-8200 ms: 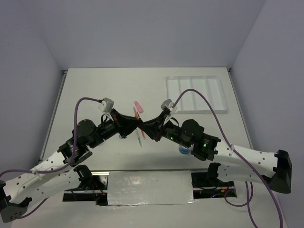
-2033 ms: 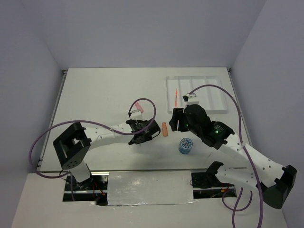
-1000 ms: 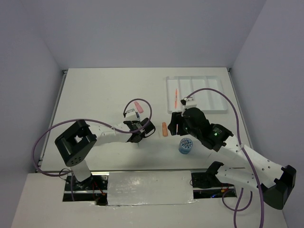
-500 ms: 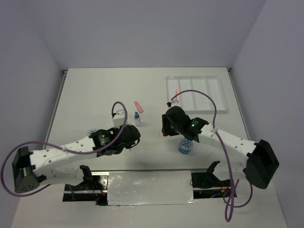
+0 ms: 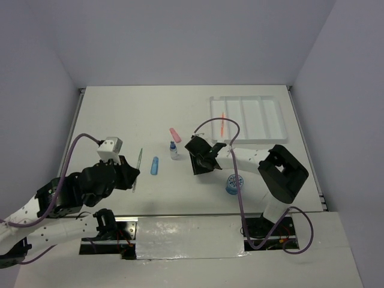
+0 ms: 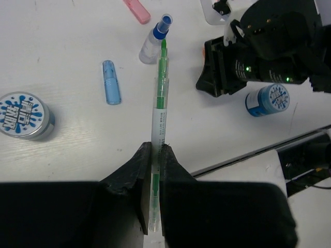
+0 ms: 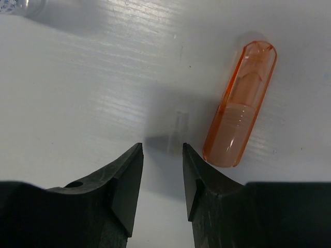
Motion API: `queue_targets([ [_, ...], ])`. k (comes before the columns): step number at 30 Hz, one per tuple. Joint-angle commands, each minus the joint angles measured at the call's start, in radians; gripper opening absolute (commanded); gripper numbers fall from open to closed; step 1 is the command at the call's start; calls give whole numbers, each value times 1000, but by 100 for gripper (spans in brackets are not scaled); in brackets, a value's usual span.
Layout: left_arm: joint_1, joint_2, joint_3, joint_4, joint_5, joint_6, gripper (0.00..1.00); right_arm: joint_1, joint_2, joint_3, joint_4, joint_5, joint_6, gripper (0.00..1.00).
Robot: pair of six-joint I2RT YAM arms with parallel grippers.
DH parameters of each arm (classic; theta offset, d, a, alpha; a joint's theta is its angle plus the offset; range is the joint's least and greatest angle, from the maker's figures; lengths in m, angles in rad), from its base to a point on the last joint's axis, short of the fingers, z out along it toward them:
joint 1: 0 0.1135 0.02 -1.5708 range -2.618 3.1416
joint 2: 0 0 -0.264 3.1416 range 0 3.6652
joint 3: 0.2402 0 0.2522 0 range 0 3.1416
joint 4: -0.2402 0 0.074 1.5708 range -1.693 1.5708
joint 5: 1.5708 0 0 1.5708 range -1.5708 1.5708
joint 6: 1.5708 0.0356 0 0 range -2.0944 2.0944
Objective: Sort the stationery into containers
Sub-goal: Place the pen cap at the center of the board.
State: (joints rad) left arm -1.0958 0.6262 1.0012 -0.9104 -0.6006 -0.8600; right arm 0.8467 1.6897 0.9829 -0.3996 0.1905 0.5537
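My left gripper is shut on a thin green-and-whitish pen and holds it above the table at the near left. My right gripper is open and low over the table, empty between the jaws; an orange capsule lies just outside its right finger. In the top view this gripper covers the capsule. The white tray at the far right holds an orange pen. A blue capsule, a blue-capped bottle and a pink capsule lie mid-table.
One blue roll stands just near-right of my right gripper. The other blue roll shows only in the left wrist view, left of the pen. The right arm's base stands close to the first roll.
My left arm has pulled back to the near left with the pen, uncovering the blue capsule. My right gripper has moved down beside the orange capsule.
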Motion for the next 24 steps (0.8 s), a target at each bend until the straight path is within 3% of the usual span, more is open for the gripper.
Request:
queue_targets([
  [1,-3,-34,-2,-65,41,75,0,5,18,59,16,41,6,44],
  [8,-3,-105,-23,-31,64,84,0,5,54,86,-4,59,-6,44],
  [16,-3,-83,-29,-25,73,90,0,-8,84,86,-2,61,-17,42],
  [24,-3,-77,-30,-25,68,85,0,-11,99,74,11,36,-8,13],
])
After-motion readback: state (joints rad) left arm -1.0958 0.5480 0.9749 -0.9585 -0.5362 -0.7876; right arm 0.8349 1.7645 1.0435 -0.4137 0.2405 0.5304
